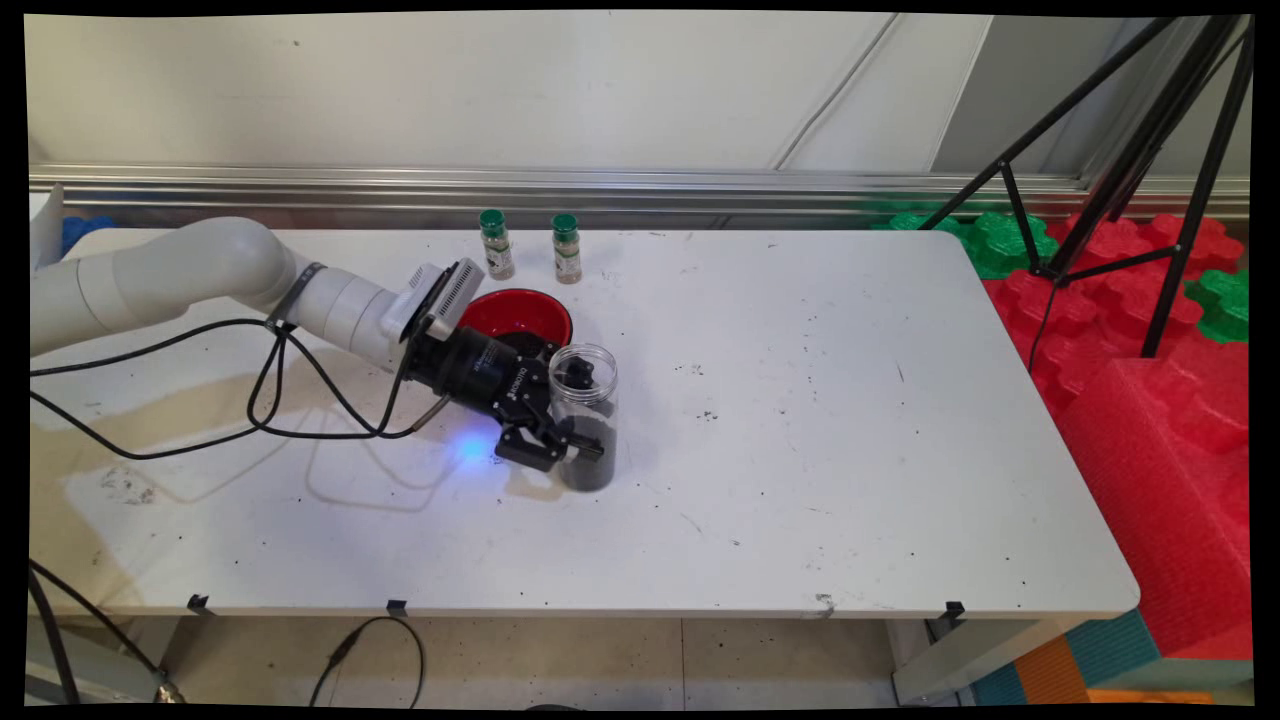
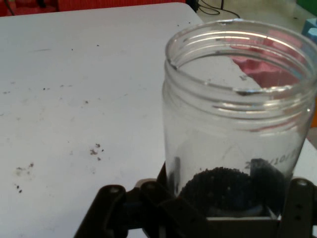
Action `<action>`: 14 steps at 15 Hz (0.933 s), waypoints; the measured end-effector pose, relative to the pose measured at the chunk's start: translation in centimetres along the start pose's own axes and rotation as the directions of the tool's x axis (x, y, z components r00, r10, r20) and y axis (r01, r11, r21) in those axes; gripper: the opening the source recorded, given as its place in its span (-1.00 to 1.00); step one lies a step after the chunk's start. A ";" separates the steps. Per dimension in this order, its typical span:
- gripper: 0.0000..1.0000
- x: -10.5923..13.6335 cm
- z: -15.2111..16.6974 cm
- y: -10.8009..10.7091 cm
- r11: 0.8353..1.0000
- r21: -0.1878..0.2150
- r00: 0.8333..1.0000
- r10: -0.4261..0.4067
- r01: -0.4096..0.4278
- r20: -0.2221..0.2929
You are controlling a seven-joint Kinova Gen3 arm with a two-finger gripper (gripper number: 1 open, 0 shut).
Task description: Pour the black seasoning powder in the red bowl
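A clear glass jar (image 1: 597, 415) with no lid stands upright on the white table (image 1: 800, 450), with dark grains in its bottom. My gripper (image 1: 585, 412) reaches in from the left, low over the table, one finger behind the jar and one in front, and is shut on the jar's lower half. In the hand view the jar (image 2: 237, 114) fills the right side, and my gripper (image 2: 220, 181) shows dark through the glass. Right behind the hand sits a red bowl (image 1: 520, 312) holding dark material.
Two small spice bottles with green caps (image 1: 495, 243) (image 1: 566, 248) stand at the table's back edge. Dark crumbs are scattered on the table right of the jar. A black tripod (image 1: 1150, 180) and red and green foam mats (image 1: 1150, 400) lie beyond the right edge.
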 end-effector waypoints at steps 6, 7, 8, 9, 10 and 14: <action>-1.00 -0.1 0.1 -0.3 1.000 0.021 1.000 0.004 -0.003 -0.016; -1.00 -0.1 0.0 -0.4 1.000 0.025 1.000 0.005 -0.004 -0.020; -1.00 0.0 -0.1 -0.4 1.000 0.031 1.000 0.005 -0.005 -0.025; -1.00 0.1 -0.2 -0.5 0.999 0.035 1.000 0.006 -0.005 -0.029; -1.00 0.2 -0.3 -0.5 0.999 0.042 0.999 0.006 -0.005 -0.035; -1.00 0.7 -0.7 -0.6 0.998 0.060 0.999 0.008 -0.005 -0.053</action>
